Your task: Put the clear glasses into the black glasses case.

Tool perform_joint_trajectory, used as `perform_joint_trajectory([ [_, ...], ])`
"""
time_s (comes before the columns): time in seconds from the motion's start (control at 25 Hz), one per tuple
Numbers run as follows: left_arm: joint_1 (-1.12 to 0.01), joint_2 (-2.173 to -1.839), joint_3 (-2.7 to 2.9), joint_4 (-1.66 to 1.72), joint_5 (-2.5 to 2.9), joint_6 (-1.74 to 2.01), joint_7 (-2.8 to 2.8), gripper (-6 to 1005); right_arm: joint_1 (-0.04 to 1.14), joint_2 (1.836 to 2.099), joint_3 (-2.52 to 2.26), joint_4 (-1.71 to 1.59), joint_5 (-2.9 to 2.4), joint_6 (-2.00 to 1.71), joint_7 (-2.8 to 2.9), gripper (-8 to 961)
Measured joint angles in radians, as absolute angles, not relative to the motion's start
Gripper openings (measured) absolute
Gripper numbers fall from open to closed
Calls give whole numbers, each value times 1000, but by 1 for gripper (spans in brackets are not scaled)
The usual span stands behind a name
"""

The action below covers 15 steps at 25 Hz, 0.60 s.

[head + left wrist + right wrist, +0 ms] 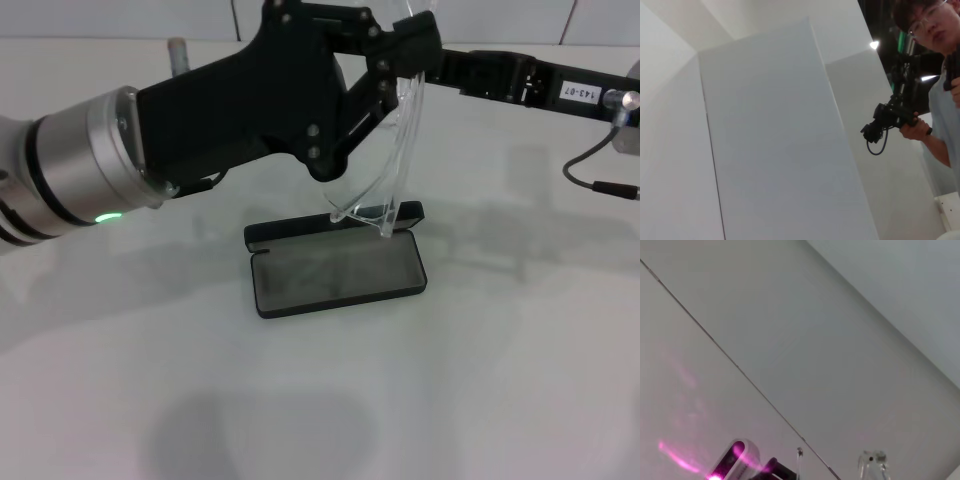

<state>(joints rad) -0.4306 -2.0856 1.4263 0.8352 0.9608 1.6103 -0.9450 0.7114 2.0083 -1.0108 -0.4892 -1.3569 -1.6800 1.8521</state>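
Note:
The clear glasses (402, 165) hang on end in the air, their lower tip just above the far edge of the black glasses case (345, 303). The case lies open on the white table, grey lining up and its lid (300, 232) standing up behind. My left gripper (405, 55) reaches in from the left and is shut on the upper part of the glasses. My right gripper (470, 72) comes in from the right, its tip close to the same upper end; its fingers are hidden. The right wrist view shows clear plastic bits (872, 460) that may be the glasses.
A small grey post (178, 52) sticks out from the left arm. A cable (585, 165) hangs from the right arm. In the left wrist view, a person with black control handles stands beyond white wall panels.

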Motion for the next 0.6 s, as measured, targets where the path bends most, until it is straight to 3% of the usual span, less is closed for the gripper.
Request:
perform_joint_trajectory([
  [0.6,-438,-2086,1421,814,967,1601,-959,41,718,2023,-1033,-489,-1355,-1734,1855,39],
])
